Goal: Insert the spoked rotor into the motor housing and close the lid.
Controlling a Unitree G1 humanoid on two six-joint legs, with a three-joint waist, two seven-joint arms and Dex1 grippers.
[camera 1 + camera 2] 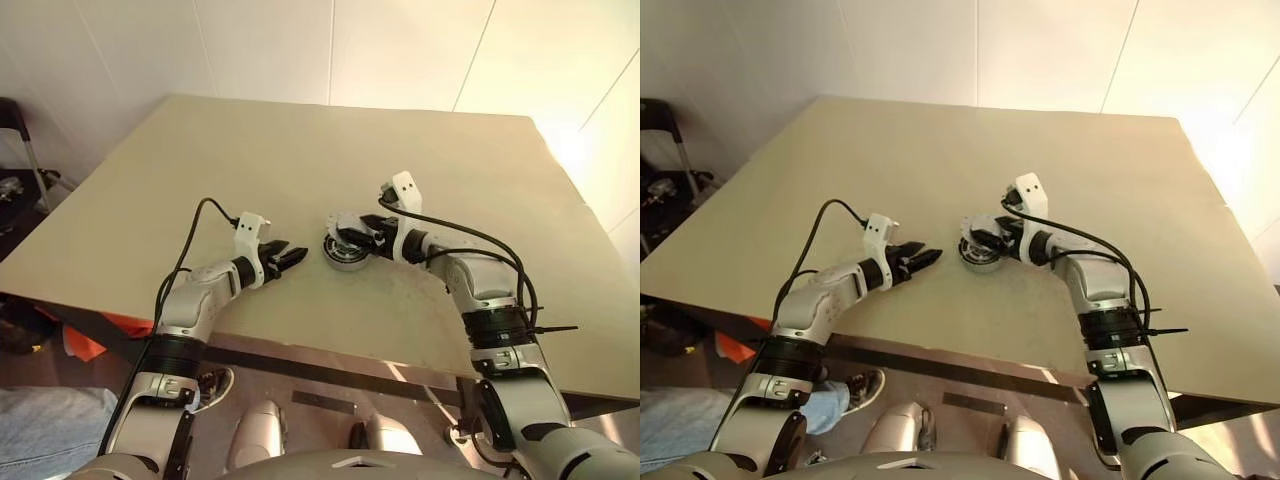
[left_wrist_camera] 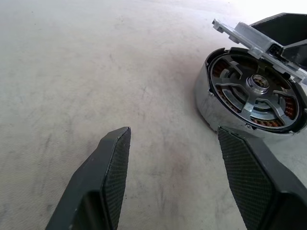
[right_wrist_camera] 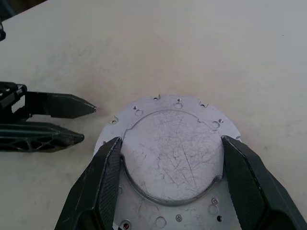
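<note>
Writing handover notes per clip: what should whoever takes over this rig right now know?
Left end effector: open, empty, just above the table, pointing at the motor housing.
Right end effector: gripping the lid, held over the housing.
Housing sits flat on the table between the two end effectors, its winding side facing up.
Done, apparently: the spoked rotor sits inside the housing, over the copper windings.
Left: confirm the seating, then close that exposed face with the lid.

No legible text or markings.
</note>
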